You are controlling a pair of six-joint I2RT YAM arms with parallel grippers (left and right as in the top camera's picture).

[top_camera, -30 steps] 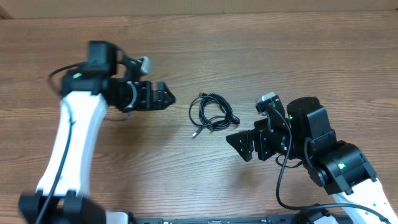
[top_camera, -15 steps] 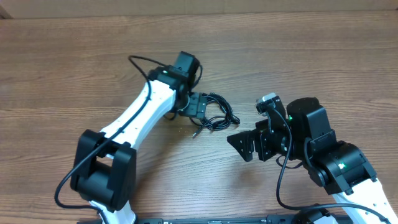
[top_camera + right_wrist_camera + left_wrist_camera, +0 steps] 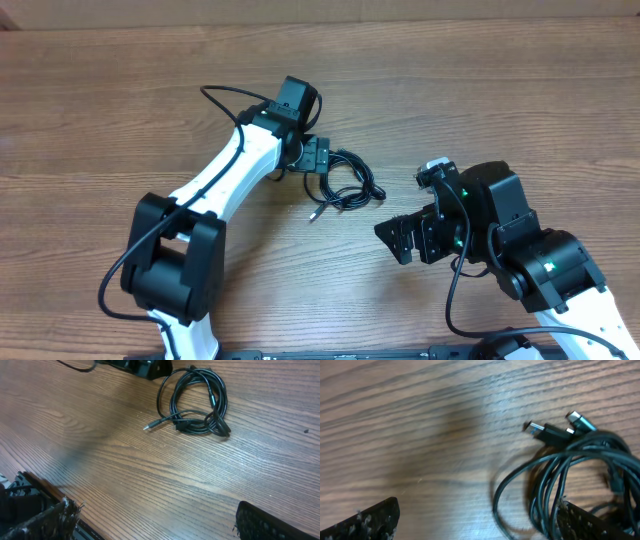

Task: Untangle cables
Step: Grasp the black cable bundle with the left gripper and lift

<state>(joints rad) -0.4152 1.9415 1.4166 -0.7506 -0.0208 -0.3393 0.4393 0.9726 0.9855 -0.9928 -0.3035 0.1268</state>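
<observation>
Overhead: wooden desk (image 3: 120,100), both arms angling toward the cables (image 3: 342,182), which are lying coiled mid-desk.
The left hand (image 3: 318,158) is hovering at the coil's upper-left edge, fingers standing wide apart, gripping nothing. The right hand (image 3: 400,238) is sitting near the coil's lower right, fingers also spread, empty. One silvery tip (image 3: 314,213) is poking out lower-left of the loops.

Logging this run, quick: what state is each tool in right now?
Left tool: open, at the cables, nothing gripped.
Right tool: open, empty, clear of them.
</observation>
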